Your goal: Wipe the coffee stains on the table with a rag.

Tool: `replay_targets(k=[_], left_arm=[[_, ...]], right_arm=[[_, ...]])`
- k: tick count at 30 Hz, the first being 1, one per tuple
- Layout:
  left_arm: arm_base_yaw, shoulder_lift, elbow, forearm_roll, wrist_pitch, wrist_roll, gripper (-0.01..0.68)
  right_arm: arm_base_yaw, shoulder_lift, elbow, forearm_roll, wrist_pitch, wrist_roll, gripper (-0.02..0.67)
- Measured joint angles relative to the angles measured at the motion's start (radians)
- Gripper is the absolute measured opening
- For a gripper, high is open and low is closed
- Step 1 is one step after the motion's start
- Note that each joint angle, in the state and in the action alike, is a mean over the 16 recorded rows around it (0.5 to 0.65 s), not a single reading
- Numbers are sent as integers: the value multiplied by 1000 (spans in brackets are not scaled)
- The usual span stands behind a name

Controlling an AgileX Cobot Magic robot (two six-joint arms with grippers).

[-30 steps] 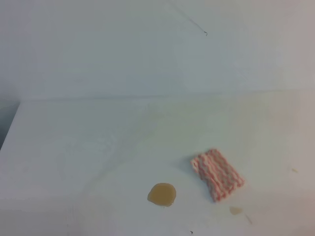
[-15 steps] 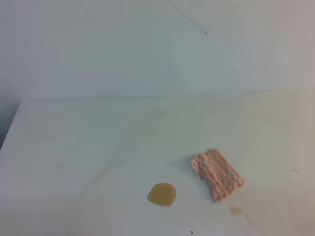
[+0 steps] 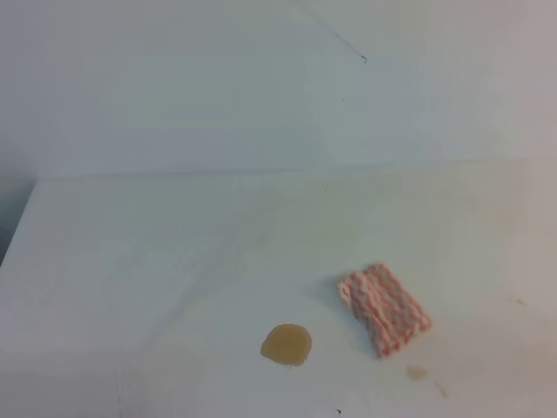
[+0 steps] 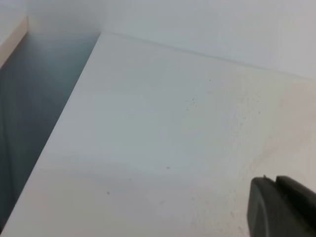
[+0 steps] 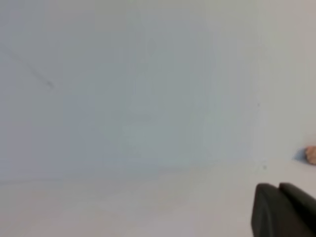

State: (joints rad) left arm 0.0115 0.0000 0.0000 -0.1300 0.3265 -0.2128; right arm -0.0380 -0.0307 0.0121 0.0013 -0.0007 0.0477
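Observation:
The coffee stains (image 3: 285, 345) show as a glossy tan blob near the front of the white table (image 3: 157, 261), with a small faint tan smear (image 3: 418, 373) further right. To the right of the blob lies the rag (image 3: 384, 309), folded flat, striped pink and white. No gripper appears in the exterior high view. In the left wrist view my left gripper (image 4: 274, 181) sits at the bottom right, its dark fingers pressed together over bare table. My right gripper (image 5: 278, 186) looks the same, shut and holding nothing, with a small brown object at the frame's right edge.
The table's left edge (image 4: 64, 118) drops into a dark gap (image 4: 29, 98). A pale wall (image 3: 261, 87) rises behind the table. A few tiny dark specks (image 3: 338, 411) dot the surface.

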Motion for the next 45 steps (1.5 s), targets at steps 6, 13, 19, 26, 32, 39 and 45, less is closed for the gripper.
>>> replay_targets(k=[6,13,19,26,32,39,45], left_arm=[[0,0,0,0,0,0,1],[0,0,0,0,0,0,1],[0,0,0,0,0,0,1],[0,0,0,0,0,0,1],[0,0,0,0,0,0,0],[0,0,0,0,0,0,1],[0,0,0,0,0,0,1]], right_arm=[[0,1,-5,13,-131,34,-3],[0,12,-43,28,-218,85,-3],[0,81,-111,32,-210,129,-3],[6,270,-248,27,-141,195,-3],[43,503,-408,22,-15,251,-3],[144,760,-598,26,198,212,-3],[262,939,-705,88,323,88,-3]])
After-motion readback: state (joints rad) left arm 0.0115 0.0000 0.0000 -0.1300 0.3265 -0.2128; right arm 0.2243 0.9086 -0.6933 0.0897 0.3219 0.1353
